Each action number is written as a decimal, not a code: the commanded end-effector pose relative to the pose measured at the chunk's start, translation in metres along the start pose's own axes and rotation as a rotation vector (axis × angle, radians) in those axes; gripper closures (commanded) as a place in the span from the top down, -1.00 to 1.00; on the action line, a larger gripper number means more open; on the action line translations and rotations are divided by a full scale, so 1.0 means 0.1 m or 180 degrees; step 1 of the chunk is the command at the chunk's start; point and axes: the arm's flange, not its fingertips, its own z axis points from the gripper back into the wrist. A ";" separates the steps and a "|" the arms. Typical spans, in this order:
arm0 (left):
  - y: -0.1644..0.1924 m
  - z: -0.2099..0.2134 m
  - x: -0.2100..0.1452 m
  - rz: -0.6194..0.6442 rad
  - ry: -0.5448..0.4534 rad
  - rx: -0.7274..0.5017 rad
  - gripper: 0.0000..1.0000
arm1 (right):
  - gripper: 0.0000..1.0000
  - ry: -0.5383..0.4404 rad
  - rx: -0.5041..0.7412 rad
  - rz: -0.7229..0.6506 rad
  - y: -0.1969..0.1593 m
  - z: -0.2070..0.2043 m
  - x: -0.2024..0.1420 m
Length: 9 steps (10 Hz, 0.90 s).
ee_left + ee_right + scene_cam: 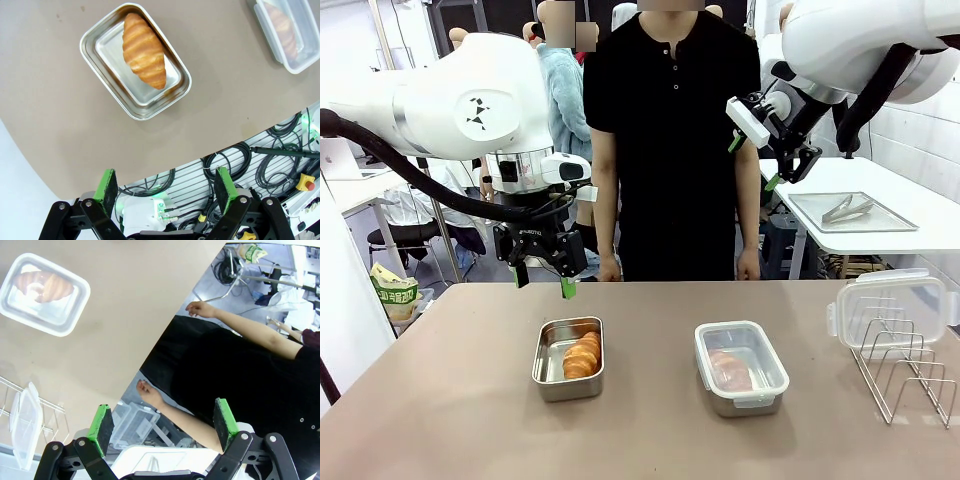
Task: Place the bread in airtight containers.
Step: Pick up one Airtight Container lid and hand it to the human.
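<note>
A brown table (460, 400) is holding two steel pans. A roll (582, 357) is lying in the open pan (568, 372). The other pan (741, 367) is wearing its clear lid, with bread (728, 368) inside. A spare lid (892, 308) is leaning on the wire rack (905, 375). The left gripper (542, 281) is hanging wide open and empty above the table's far edge. The right gripper (752, 160) is open and empty too, up high. One pan looks done; the open one is waiting for its lid.

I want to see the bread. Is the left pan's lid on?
Off. The left pan is open on top, its croissant bare; a spare lid leans on the wire rack.
</note>
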 end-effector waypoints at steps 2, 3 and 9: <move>0.01 0.02 -0.01 0.0008 -0.0001 0.0026 1.00 | 1.00 -0.0344 0.0400 -0.0020 0.15 0.18 -0.10; 0.01 0.02 -0.01 0.0008 -0.0001 0.0026 1.00 | 1.00 -0.0358 0.0559 -0.0142 0.28 0.29 -0.21; 0.01 0.02 -0.01 0.0008 -0.0001 0.0026 1.00 | 1.00 -0.0443 0.1348 -0.1663 1.45 -0.10 -1.08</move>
